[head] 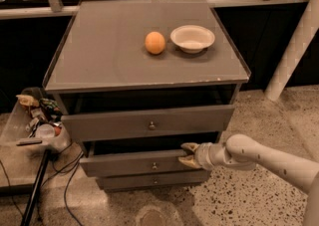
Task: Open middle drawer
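The middle drawer (124, 164) is a grey front panel with a small round knob (154, 166), set in a grey cabinet (109, 60). It stands pulled out a little, with a dark gap above it. My gripper (188, 154) comes in from the right on a white arm (269, 159). It is at the right end of that panel's top edge, with one fingertip (189, 146) behind the panel and the other in front, shut on the panel.
The taller top drawer (124, 124) also stands partly out, and a slim bottom drawer (149, 180) sits below. An orange (155, 42) and a white bowl (192, 38) rest on the cabinet top. Clutter and cables (40, 120) lie at the left, and a white pillar (294, 46) stands at the right.
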Controlling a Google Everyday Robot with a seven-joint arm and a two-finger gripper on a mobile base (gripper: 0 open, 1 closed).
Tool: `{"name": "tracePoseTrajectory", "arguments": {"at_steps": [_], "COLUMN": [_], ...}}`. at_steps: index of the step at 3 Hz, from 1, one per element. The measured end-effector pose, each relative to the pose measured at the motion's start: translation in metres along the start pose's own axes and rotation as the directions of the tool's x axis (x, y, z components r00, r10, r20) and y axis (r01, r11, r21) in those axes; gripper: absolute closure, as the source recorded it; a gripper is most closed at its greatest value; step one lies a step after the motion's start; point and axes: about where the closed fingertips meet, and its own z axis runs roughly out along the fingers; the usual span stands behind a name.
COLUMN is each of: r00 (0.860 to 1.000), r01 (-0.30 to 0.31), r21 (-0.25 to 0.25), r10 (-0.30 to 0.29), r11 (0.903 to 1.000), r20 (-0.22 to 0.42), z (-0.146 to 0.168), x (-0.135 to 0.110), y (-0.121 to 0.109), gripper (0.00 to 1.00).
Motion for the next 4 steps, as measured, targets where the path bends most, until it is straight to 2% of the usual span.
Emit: {"name": "tracePoseTrajectory", "arguments": {"at_steps": [1, 2, 3, 4], "r00": [1.000, 1.000, 1.000, 1.000], "r01": [0.000, -0.007, -0.007, -0.007], "r21": [0.000, 0.005, 0.005, 0.005], "r10": [0.000, 0.007, 0.007, 0.007], "r11": [1.0000, 1.0000, 1.0000, 1.0000], "r20": [0.000, 0.005, 0.005, 0.005], "z": [-0.003, -0.010, -0.010, -0.010], "x": [-0.003, 0.002, 0.002, 0.002], "y": [0.000, 0.014, 0.014, 0.014], "gripper": [1.00, 1.00, 1.00, 0.83]}}
